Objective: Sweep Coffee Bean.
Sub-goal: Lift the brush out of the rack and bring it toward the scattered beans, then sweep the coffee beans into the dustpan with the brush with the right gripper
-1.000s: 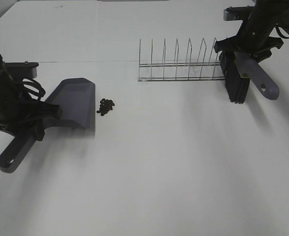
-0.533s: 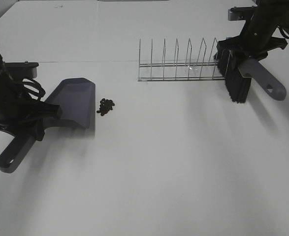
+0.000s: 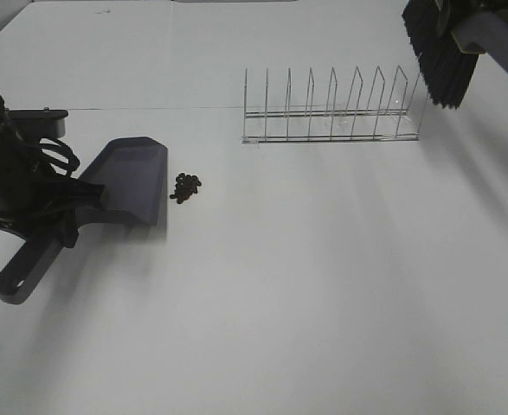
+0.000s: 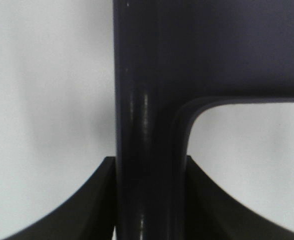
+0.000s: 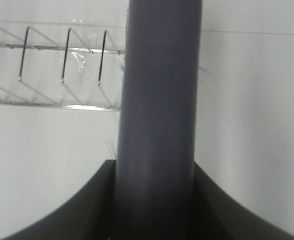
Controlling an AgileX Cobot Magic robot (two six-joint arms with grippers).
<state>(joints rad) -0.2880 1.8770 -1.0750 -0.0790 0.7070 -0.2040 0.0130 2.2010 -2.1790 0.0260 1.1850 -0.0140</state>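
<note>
Left gripper: the left gripper (image 4: 149, 200) is squeezing the dustpan handle (image 4: 147, 100), its dark fingers (image 4: 81, 205) pressing against the handle from both sides.
Dustpan: the grey-purple dustpan (image 3: 128, 177) is resting on the white table (image 3: 305, 294) at the left, its wide front lip facing right and its handle slanting back towards the near left edge.
Coffee beans: the coffee beans (image 3: 185, 187) are lying in one small tight cluster on the table just beside the dustpan's lip. They are not touching it, and none are sitting inside the pan.
Right gripper: the right gripper (image 5: 154, 200) is clamping the brush handle (image 5: 159, 100), with a finger (image 5: 227, 210) hugging each side of it.
Brush: the brush (image 3: 440, 56) is hanging at the far right corner with its black bristles pointing down, near the right end of the rack, and well apart from the beans.
Wire rack: the wire rack (image 3: 331, 117) is standing upright across the far middle of the table with its slots holding nothing.
Left arm: its black bulk is covering the middle of the dustpan handle in the high view.
</note>
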